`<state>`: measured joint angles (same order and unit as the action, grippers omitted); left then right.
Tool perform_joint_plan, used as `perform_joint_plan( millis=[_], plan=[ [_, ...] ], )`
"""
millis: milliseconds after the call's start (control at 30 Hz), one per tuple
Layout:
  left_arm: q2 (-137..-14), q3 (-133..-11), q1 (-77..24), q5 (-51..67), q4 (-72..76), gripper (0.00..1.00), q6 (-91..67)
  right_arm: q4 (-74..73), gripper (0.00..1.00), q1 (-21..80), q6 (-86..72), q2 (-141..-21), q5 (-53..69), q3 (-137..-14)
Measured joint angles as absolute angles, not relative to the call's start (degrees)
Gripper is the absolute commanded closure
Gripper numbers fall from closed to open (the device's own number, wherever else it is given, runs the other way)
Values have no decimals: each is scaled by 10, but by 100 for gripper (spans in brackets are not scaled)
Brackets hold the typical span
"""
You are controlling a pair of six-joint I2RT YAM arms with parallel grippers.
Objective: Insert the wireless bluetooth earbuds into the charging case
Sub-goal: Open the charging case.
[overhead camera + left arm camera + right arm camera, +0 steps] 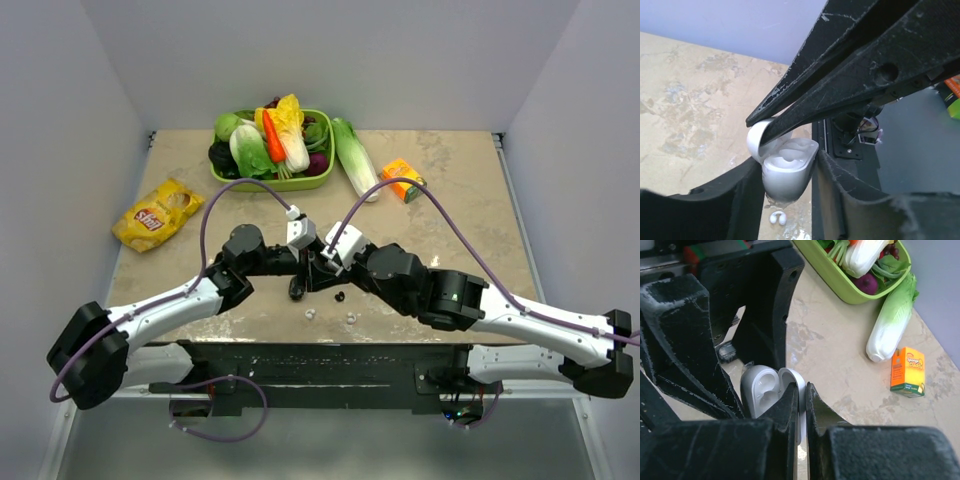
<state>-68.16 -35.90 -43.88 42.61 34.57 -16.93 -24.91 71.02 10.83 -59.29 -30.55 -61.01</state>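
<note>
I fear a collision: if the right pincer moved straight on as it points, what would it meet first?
The open white case: the right pincer sits at its lid, seemingly pinching it. Just behind stand the fingers of the left pincer.

Black-and-white arms point(170, 310), purple cables point(204, 230)
</note>
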Motion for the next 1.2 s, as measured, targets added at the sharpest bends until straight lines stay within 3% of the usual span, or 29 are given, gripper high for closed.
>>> perform_joint_plan(
  millis=[33,233,333,533,600,633,733,767,900,1200],
  plan=[
    [-684,-359,-439,431,348,69,-172,-249,100,710,108,-594,-305,-610],
    [-690,-358,-438,443,358,94,-185,-252,100,712,112,-595,-305,-610],
    [-691,-357,-438,444,360,100,-189,-253,100,712,112,-595,-305,-610],
    [-693,-346,-438,446,386,100,-201,-253,100,712,107,-594,-305,-609],
    [-693,-338,-438,447,400,100,-207,-253,81,713,102,-592,-304,-607],
    [-693,-335,-438,446,408,100,-211,-253,58,714,99,-591,-305,-607],
    [-691,-321,-438,439,436,100,-219,-247,33,714,75,-583,-312,-607],
    [-688,-313,-438,432,445,100,-220,-244,30,714,68,-576,-320,-607],
    [-665,-274,-438,400,472,100,-230,-230,29,703,39,-538,-334,-607],
    [-578,-148,-441,270,582,100,-256,-179,41,667,-52,-481,-317,-557]
  ],
)
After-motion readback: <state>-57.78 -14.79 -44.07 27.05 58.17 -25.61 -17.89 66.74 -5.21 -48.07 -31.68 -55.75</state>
